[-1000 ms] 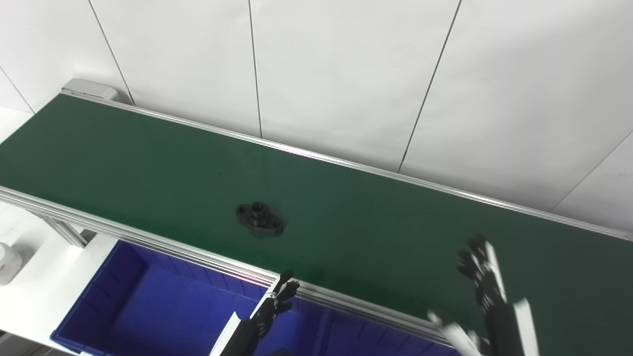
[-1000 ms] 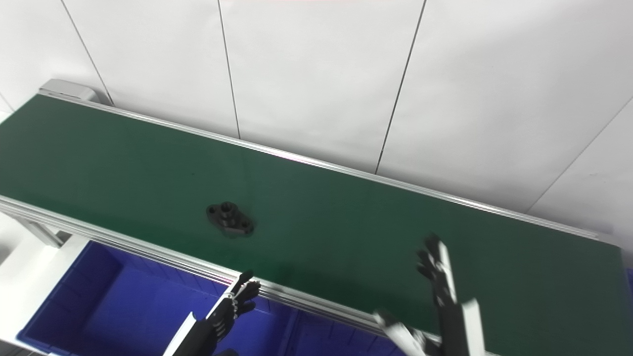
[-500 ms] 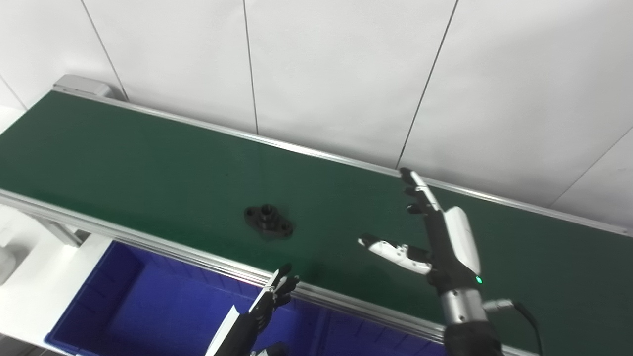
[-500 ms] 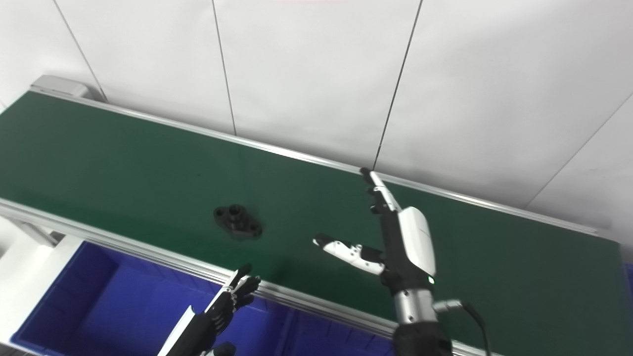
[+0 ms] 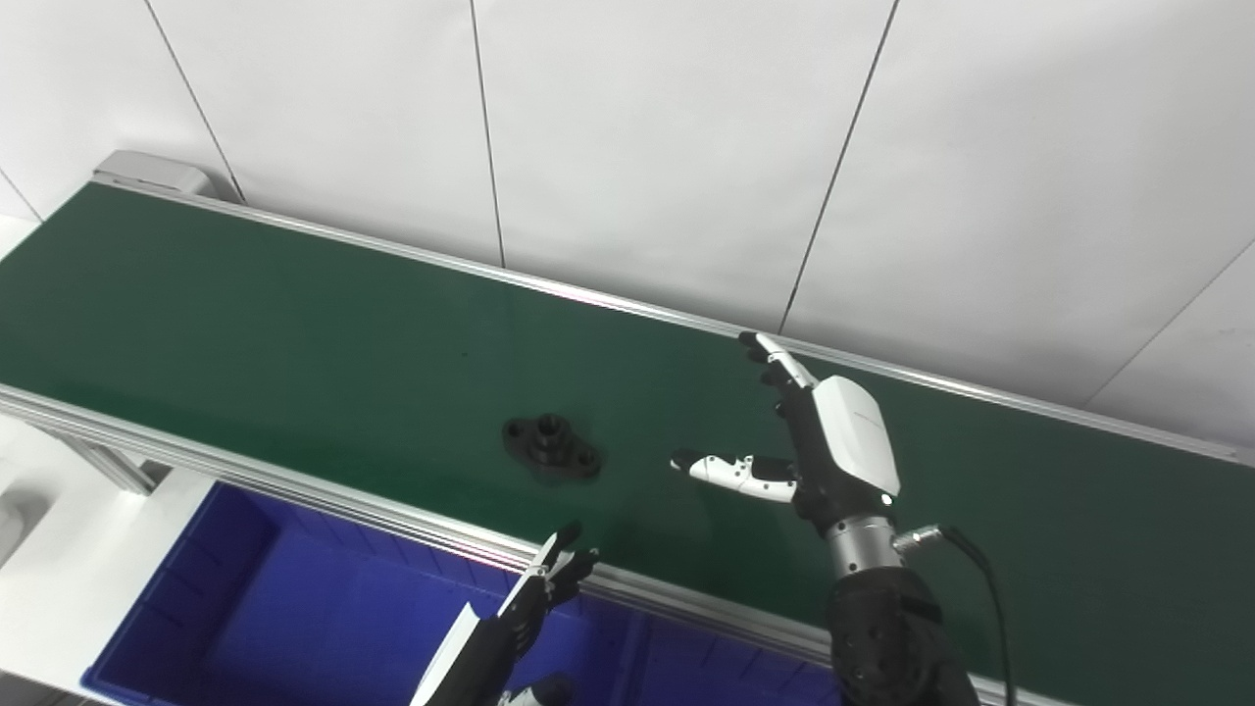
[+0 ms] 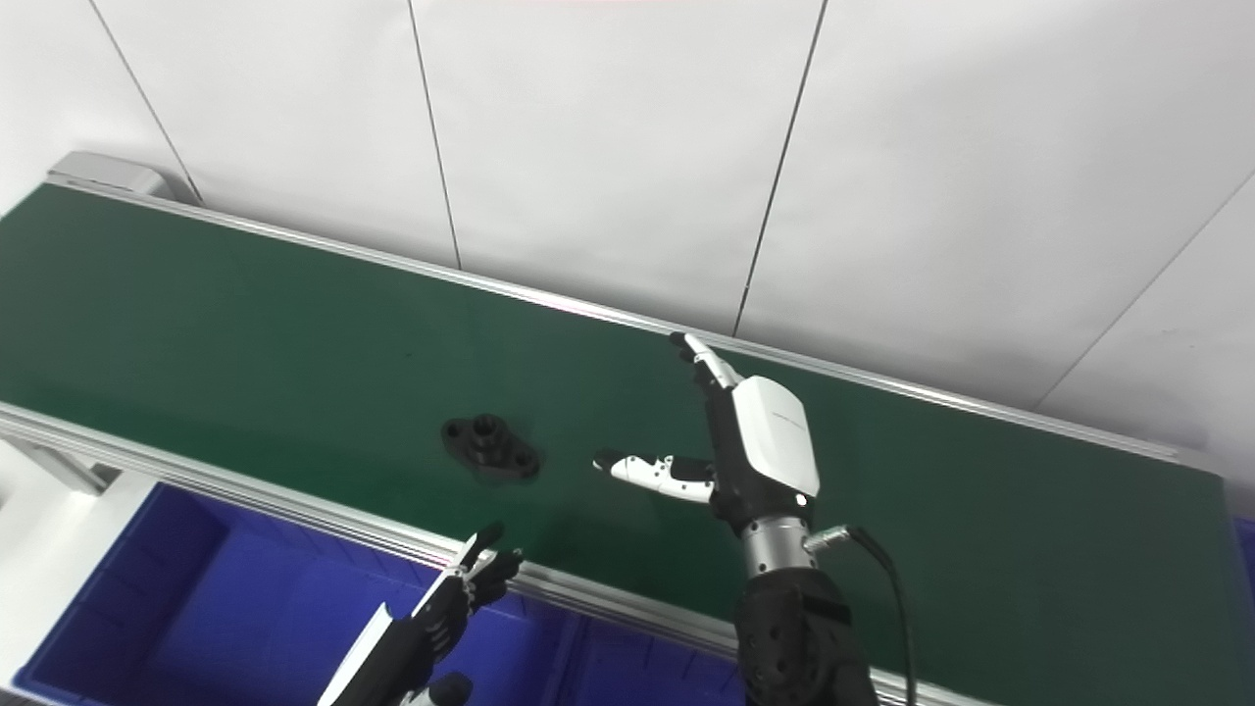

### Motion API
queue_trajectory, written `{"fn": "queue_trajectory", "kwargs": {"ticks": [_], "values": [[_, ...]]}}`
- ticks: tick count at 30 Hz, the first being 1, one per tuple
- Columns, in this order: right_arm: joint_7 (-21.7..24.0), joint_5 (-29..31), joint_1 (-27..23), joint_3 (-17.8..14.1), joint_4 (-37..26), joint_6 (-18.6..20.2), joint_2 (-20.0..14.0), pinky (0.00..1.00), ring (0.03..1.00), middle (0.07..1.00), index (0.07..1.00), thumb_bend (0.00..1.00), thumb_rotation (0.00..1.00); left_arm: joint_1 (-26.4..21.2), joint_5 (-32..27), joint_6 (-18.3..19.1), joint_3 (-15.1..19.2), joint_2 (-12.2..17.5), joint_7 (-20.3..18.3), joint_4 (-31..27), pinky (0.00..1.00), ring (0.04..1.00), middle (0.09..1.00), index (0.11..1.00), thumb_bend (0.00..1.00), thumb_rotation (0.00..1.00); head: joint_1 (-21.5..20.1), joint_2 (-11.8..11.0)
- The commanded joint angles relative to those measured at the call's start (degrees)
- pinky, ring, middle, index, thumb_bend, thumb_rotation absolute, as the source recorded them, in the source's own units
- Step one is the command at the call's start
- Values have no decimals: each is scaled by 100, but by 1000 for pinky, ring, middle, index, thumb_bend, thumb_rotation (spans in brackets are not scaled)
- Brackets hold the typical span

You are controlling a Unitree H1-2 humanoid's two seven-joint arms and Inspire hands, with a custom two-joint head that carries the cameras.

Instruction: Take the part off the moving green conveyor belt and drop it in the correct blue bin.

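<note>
A black flanged part [image 5: 552, 447] with a raised round hub lies flat on the green conveyor belt [image 5: 294, 324], near its front rail; it also shows in the right eye view [image 6: 490, 447]. My right hand [image 5: 819, 441] is open above the belt, to the right of the part and apart from it, thumb pointing left toward it, fingers stretched toward the wall. My left hand [image 5: 534, 600] is open and empty, low over the blue bin [image 5: 294, 608] at the belt's front rail.
A second blue bin [image 5: 706, 667] adjoins the first below the front rail. An aluminium rail [image 5: 294, 480] edges the belt in front, another runs along the white panelled wall behind. A white table surface [image 5: 59, 549] lies at the left.
My right hand has risen from the bottom right and moved left over the belt toward the part. The part has drifted right along the belt. The left hand has barely moved.
</note>
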Motion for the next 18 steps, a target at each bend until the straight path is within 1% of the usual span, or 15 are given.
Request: {"fn": "queue_trajectory", "kwargs": {"ticks": [1,3,7,10,13,18], "values": [[-112,-265,-312,129,-11,145,39,634,760,820,871,910,514,-6,-26,-109,-3,0,-31,-120,935,924,914,981,769,861,1,7],[-50,-495,-399,247,33,261,34,635,754,814,868,912,517,-4,-19,-111,-7,-7,-33,-132,934,922,911,979,769,860,18,20],[366,-985,-540,524,-24,654,21,658,759,814,868,902,527,32,10,-76,-17,-34,-27,-194,926,921,910,977,772,857,23,47],[578,-1269,-612,691,-19,846,50,639,739,805,850,904,499,46,20,-86,-30,-54,-24,-206,926,920,910,974,775,857,40,54],[647,-1402,-653,810,31,949,107,623,725,797,840,911,482,62,28,-85,-41,-77,-23,-214,923,922,910,973,777,856,48,64],[596,-1441,-644,938,161,982,170,593,700,790,835,913,474,91,68,-51,-60,-140,-1,-257,913,919,909,973,781,853,81,94]]}}
